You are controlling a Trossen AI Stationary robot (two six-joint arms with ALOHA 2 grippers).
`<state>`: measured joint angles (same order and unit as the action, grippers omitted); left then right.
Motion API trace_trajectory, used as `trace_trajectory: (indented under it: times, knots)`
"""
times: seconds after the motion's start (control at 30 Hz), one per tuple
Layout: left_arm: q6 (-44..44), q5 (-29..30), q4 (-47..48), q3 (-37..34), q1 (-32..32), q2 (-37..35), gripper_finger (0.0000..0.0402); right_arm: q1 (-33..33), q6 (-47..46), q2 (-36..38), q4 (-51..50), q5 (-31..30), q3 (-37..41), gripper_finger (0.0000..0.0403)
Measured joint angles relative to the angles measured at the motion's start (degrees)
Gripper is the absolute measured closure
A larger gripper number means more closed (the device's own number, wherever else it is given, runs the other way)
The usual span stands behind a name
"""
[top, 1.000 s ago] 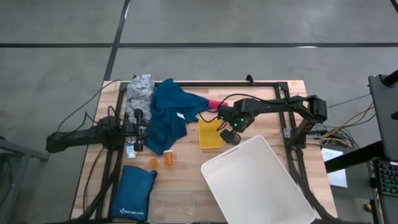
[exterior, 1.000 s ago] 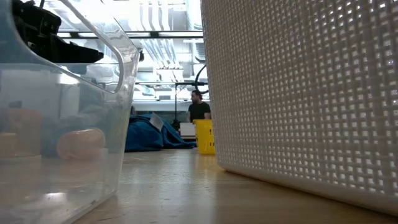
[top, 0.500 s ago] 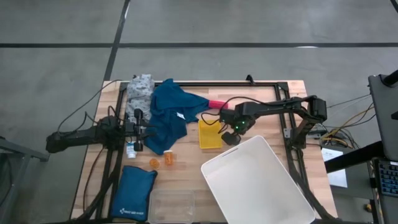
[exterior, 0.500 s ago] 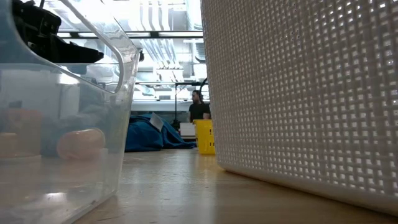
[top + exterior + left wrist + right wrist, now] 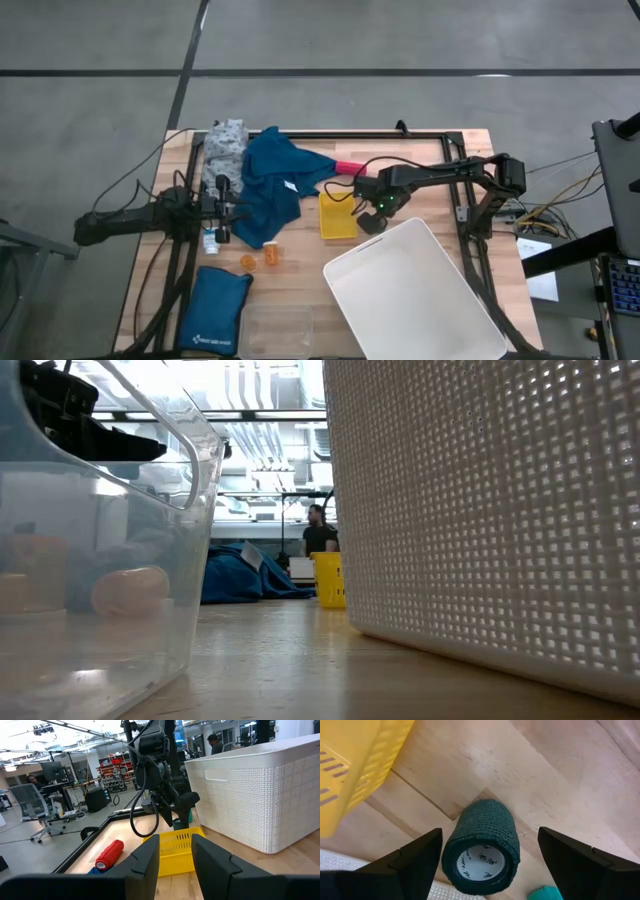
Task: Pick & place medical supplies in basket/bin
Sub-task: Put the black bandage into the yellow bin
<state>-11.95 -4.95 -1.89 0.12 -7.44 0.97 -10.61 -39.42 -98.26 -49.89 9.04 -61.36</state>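
Near the tabletop's middle, the right pincer (image 5: 485, 851) hangs spread over a dark bandage roll (image 5: 481, 847); most supplies lie outside the white basket (image 5: 410, 290).

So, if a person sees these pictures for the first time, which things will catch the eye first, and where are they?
Probably the big white basket at the table's near right, and the blue cloth garment heaped toward the far left. Between them lies a small yellow basket, and just to its right the right gripper hangs with open jaws on either side of a dark bandage roll lying on the wood.
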Motion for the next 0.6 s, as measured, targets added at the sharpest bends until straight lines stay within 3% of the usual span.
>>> trace_trajectory:
  times: [0.6]
  knots:
    - [0.0,0.0,0.0,0.0,0.0,0.0,0.0284,0.0,0.0,0.0,1.4,-0.1,0.0,0.0204]
